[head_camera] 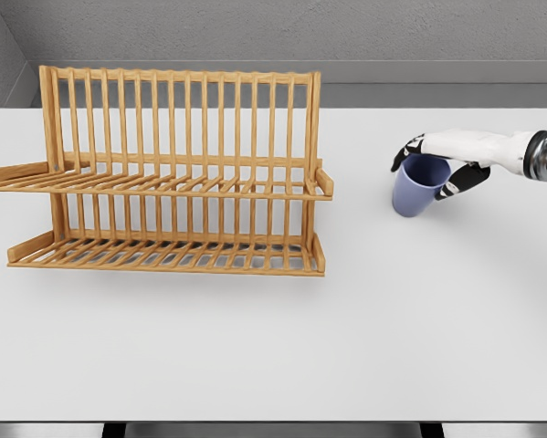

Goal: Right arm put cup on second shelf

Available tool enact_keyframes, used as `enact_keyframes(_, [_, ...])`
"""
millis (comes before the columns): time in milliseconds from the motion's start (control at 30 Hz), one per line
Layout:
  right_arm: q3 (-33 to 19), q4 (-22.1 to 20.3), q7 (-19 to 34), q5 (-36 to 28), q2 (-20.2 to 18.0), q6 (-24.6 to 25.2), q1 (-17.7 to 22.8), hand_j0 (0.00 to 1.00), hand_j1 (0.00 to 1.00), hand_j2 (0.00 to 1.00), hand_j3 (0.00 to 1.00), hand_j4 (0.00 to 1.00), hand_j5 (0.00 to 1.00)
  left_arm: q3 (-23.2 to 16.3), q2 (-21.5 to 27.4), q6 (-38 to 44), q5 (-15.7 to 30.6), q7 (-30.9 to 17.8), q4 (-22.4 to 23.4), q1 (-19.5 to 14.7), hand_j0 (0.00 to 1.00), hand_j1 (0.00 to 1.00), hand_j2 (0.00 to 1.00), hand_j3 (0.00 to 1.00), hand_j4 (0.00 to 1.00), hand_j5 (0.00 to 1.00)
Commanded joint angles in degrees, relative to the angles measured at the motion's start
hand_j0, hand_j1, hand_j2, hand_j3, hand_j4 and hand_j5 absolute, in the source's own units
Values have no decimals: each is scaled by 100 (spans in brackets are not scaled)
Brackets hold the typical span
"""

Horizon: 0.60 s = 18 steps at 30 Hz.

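Observation:
A blue-violet cup stands tilted on the white table at the right, its open mouth facing up and to the right. My right hand reaches in from the right edge and is closed around the cup's rim, fingers over the far side and thumb on the near side. A wooden two-tier dish rack stands at the left. Its upper shelf and lower shelf hold nothing. The left arm does not show.
The rack's tall slatted back rises behind both shelves. Open table surface lies between the rack's right end and the cup. A grey wall runs behind the table.

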Motion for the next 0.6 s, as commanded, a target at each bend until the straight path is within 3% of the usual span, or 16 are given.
enact_keyframes(0, [-2, -20, -7, -16, -10, 2, 0, 61, 61, 61, 61, 61, 61, 1, 0, 0, 1, -1, -6, 0, 100, 100, 100, 100, 100, 100])
enact_keyframes(567, [-72, -73, -7, -16, -89, -77, -272, 61, 61, 61, 61, 61, 61, 1, 0, 0, 1, -1, 2, 0, 100, 100, 100, 100, 100, 100])
